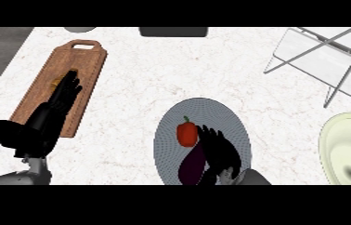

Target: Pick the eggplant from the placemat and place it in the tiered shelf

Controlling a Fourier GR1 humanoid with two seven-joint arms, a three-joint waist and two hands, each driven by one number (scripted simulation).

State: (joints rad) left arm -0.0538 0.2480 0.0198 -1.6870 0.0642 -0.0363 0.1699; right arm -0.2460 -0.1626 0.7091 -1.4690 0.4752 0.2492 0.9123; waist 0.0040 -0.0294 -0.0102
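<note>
No readable text, label, brand, number or sign shows on anything at the counter

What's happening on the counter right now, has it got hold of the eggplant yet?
Not clearly. The right hand lies over the eggplant on the grey placemat, its fingers straight along it, beside a red pepper. The eggplant is still on the mat. The tiered shelf stands at the far right, nothing on it. The left hand rests open over the wooden cutting board.
</note>
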